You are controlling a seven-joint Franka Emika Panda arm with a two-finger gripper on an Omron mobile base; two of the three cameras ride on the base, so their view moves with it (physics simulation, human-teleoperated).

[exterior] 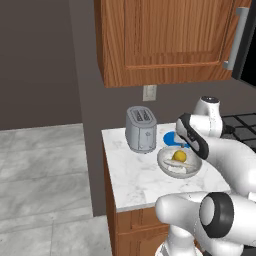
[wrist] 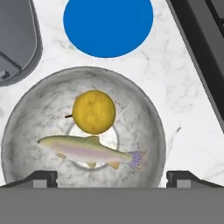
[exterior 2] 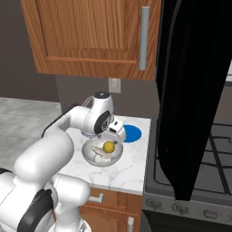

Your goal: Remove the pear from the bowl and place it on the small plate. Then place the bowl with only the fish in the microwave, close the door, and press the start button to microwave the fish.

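Step in hand, by the look of it: descent onto the pear point(wrist: 93, 111) for the first pick. Gripper point(wrist: 112, 178) poised above the bowl point(wrist: 26, 113), fingers point(wrist: 41, 178) spread wide apart, nothing between them. Pear lying inside the bowl, ahead of the fingertips and slightly toward the left one, touching the fish point(wrist: 87, 151), which stretches crosswise between pear and fingertips. Plate point(wrist: 108, 27) beyond the bowl's far rim, just beside it on the counter point(wrist: 183, 109), bare and ready.

To do it well: shift forward so the pear sits midway between the fingers, not the fish. Lower straight down, keeping both tips off the fish and off the bowl's wall. Close across the fruit's widest part; likely to squirt out of a pinch set too high, being round and smooth. Stem side at the left probably best left out of the grasp. Lift clear of the rim before carrying forward to the plate.

Toaster point(exterior: 140, 129) beyond the left finger, stove point(exterior 2: 199, 154) beyond the right; door point(exterior 2: 190, 90) hanging open above the stove. Worth keeping the carry short and low.
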